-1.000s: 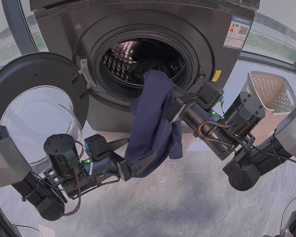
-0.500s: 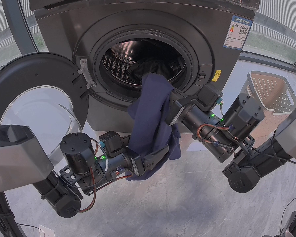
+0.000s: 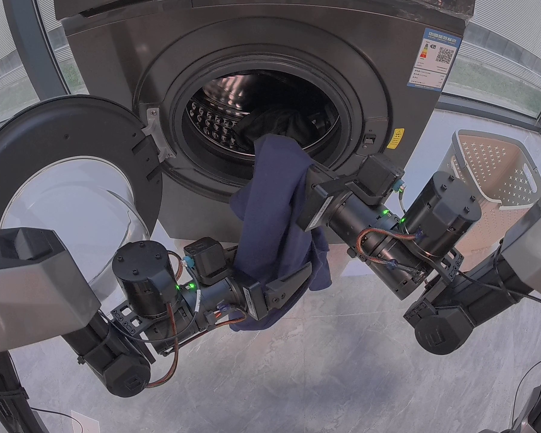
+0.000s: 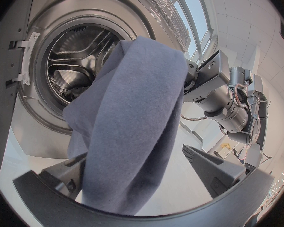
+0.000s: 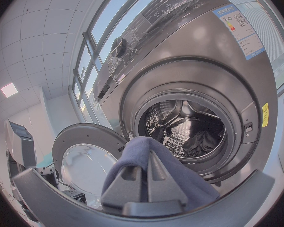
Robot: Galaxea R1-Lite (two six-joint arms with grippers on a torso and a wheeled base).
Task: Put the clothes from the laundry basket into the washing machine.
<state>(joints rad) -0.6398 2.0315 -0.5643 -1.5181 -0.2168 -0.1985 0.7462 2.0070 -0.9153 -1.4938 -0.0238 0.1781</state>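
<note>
Navy garment (image 3: 276,211) hangs right at the washing machine's (image 3: 270,43) open drum mouth (image 3: 222,115), its top fold pinched by the right claw (image 5: 147,156), fingers pressed together on the cloth. Below, the left claw (image 4: 132,164) is spread wide, a finger on either side of the dangling tail. It looks like the loading step. Next the tail needs gathering, then a push past the rim toward the dark item (image 3: 276,121) inside.
</note>
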